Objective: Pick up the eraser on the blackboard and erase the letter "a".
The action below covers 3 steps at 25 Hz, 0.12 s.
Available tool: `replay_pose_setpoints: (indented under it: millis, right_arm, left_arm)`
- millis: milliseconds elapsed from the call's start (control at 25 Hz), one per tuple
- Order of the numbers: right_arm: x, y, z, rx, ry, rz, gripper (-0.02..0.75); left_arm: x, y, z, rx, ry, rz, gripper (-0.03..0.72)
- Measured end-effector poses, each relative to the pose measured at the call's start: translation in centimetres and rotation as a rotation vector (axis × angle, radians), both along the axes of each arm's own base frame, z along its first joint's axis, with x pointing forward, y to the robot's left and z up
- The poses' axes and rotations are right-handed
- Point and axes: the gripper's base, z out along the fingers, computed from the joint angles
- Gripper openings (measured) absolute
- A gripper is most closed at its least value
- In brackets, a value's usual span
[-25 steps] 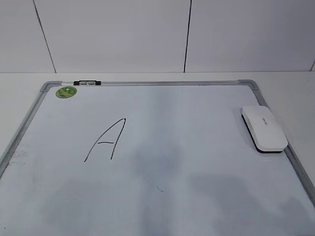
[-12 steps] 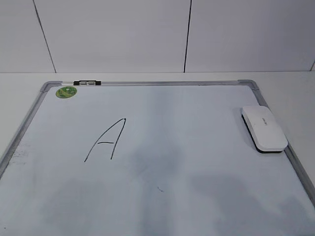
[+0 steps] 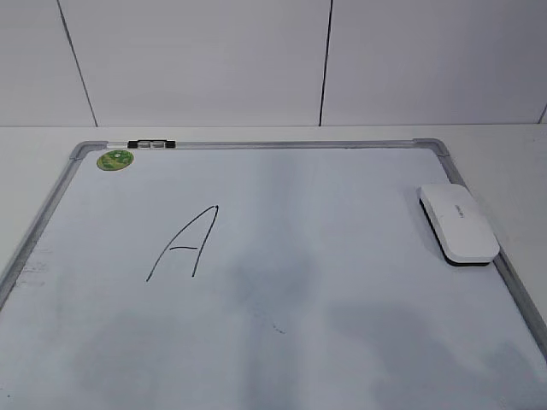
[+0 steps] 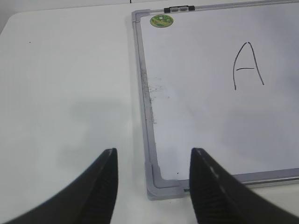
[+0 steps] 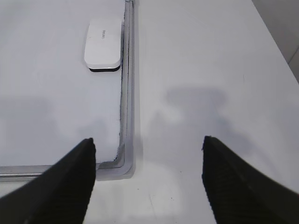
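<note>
The board (image 3: 342, 213) is a white board with a silver frame, lying flat on the table. The white eraser (image 3: 458, 225) rests on its right edge, felt side down; it also shows in the right wrist view (image 5: 103, 44). A large capital "A" (image 3: 184, 243) is drawn left of centre. No small lowercase "a" shows in any view. My left gripper (image 4: 153, 153) is open and empty above the board's near left corner (image 4: 159, 186). My right gripper (image 5: 148, 141) is open and empty above the near right corner (image 5: 122, 165), well short of the eraser. Neither gripper shows in the exterior view.
A round green sticker (image 3: 114, 159) and a small black clip (image 3: 150, 144) sit at the board's far left corner. A tiny dark speck (image 3: 275, 328) marks the lower middle. White table (image 5: 201, 60) lies right of the board and also left of it (image 4: 70, 84). A white wall stands behind.
</note>
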Motion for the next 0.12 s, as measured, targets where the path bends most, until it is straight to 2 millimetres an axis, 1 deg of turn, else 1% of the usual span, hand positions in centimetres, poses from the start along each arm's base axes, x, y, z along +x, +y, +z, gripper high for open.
replay_pose_setpoints:
  millis: [120]
  right_arm:
    - [0.00, 0.00, 0.00, 0.000, 0.000, 0.000, 0.538]
  left_arm:
    - [0.00, 0.00, 0.00, 0.000, 0.000, 0.000, 0.371]
